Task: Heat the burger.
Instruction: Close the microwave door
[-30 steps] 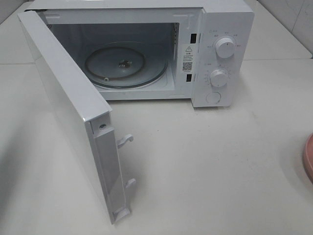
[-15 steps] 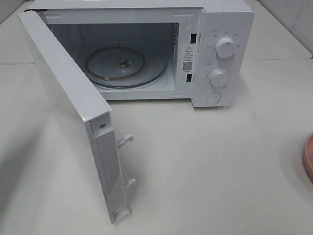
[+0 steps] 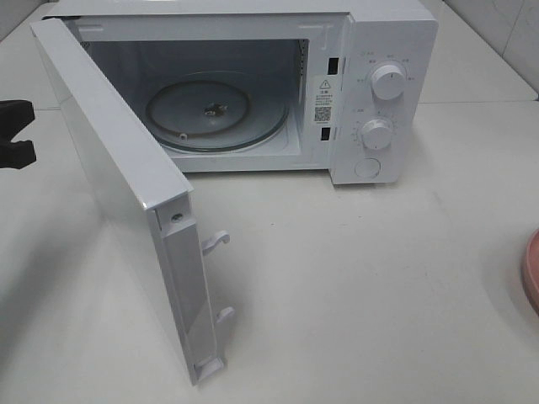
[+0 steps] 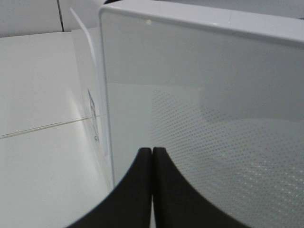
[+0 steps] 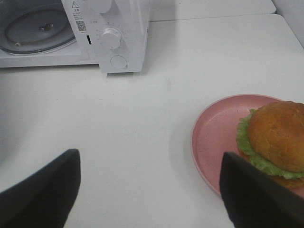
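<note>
The burger (image 5: 276, 137) sits on a pink plate (image 5: 216, 137) on the white desk (image 5: 156, 95), its glossy brown bun on top and a green lettuce frill showing beneath. It lies toward one side of the plate, leaving a bare crescent of pink on the side nearer the microwave. In the right wrist view, the right gripper (image 5: 151, 190) hangs above the desk with its two dark fingers (image 5: 45, 190) spread wide and nothing between them; the plate and burger lie just beside one finger, which overlaps the plate's near rim in that view, though contact cannot be judged. In the exterior high view only a sliver of the pink plate (image 3: 532, 269) shows at the right edge.

Farther from that gripper stands the white microwave (image 3: 370, 50), with two round knobs (image 3: 387, 82) and a round button on its control panel. Its door (image 3: 118, 194) is swung wide open, showing the glass turntable (image 3: 215, 114) inside the bare cavity.

The left gripper (image 4: 152, 166) is clenched, its black fingers pressed together with nothing between them. It points at the outer face of the open door, close to the dotted window mesh. In the exterior high view it appears as a dark shape (image 3: 15, 135) at the left edge, behind the door.
</note>
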### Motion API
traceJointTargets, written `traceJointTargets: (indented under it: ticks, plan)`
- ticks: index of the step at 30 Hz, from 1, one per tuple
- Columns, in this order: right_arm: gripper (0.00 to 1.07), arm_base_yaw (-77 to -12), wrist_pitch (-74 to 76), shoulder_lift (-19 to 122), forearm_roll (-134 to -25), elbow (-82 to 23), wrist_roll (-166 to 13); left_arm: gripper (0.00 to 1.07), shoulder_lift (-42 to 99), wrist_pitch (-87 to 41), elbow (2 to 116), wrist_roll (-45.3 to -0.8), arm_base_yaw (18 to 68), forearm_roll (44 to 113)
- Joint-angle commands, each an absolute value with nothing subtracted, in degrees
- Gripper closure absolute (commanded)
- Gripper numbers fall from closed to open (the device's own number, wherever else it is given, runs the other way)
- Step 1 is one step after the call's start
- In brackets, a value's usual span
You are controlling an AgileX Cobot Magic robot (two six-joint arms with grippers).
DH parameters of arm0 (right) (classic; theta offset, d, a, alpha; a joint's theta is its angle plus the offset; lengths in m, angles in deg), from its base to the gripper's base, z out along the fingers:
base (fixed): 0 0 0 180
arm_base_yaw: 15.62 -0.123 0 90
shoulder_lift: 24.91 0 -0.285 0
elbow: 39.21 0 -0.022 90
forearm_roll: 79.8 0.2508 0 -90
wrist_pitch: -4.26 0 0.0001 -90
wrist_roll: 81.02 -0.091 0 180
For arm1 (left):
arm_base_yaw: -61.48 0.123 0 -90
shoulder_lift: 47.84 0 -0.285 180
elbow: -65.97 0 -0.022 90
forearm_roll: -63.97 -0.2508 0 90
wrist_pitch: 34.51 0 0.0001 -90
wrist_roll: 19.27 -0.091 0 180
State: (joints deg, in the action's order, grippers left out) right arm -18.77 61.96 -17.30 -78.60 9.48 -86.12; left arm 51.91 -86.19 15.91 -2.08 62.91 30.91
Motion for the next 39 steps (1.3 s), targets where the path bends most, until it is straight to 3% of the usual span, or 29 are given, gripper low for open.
traceJointTargets:
  ticks: [1, 9, 39]
  plan:
    - [0.31, -18.37, 61.56, -18.96, -78.26, 9.48, -86.23, 1.07, 52.71, -87.11, 17.18, -1.45, 61.30, 29.93]
    - [0.31, -18.37, 61.56, -18.96, -78.26, 9.48, -86.23, 1.07, 55.69, -82.01, 22.22, -2.08, 53.34, 31.19]
    - [0.31, -18.37, 61.56, -18.96, -78.26, 9.48, -86.23, 1.07, 63.94, -75.48, 34.99, -2.14, 38.10, 41.11]
